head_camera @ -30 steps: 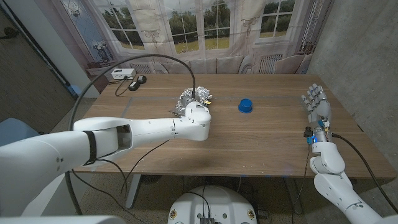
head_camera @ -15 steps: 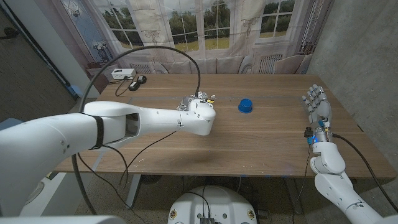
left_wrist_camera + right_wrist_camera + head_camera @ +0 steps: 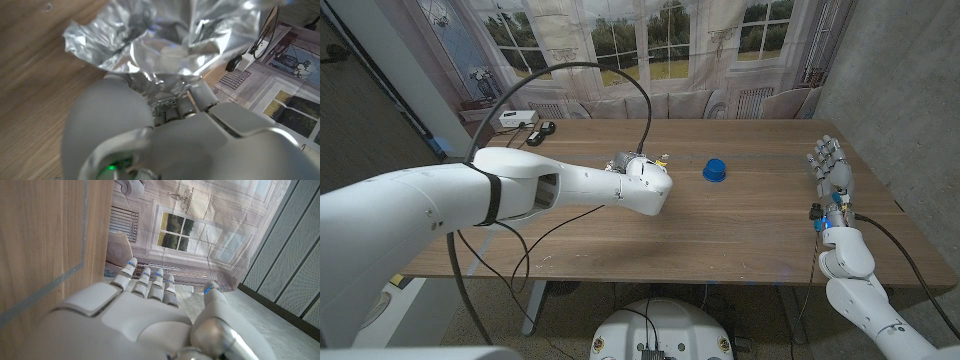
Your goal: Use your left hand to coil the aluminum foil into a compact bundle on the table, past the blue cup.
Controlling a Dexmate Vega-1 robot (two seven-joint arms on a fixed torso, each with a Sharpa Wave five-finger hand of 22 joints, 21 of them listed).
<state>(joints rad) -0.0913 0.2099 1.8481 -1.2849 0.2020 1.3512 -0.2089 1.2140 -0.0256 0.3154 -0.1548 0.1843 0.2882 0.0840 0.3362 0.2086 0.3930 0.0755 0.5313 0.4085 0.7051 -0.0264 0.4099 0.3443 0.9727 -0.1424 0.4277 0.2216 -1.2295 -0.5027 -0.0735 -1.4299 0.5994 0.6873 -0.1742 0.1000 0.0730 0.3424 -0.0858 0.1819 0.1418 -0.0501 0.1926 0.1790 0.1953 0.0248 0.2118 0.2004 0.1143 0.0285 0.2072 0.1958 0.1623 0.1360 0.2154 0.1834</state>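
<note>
We open on the small blue cup (image 3: 715,170), standing on the wooden table (image 3: 720,230) a little past the middle towards our right side; from the head view we see only its outside and top, and we cannot tell whether anything lies inside it; just beside it, on our left, a crumpled sheet of silver aluminium foil (image 3: 623,163) peeks out from behind our white left hand (image 3: 645,182), apart from the cup and not touching it; in the left wrist view that foil (image 3: 165,40) is bunched and glossy, held in our fingers with its creased folds fanning away from the hand (image 3: 150,120); our fingers (image 3: 192,100) reach into the foil's near edge and press against it, so we call this a hold on the foil, though how tightly they close is hidden by the hand's own back; our left arm runs in low from the bottom corner and stretches across the table; over on the far right, our right hand (image 3: 829,170) stands upright at the table's edge, fingers pointing up and held straight, side by side, nothing in them; the right wrist view shows the same hand (image 3: 145,310) beside the table's edge; near the table's far left corner sit a small white box (image 3: 517,118) and a dark object (image 3: 542,128) beside it.
</note>
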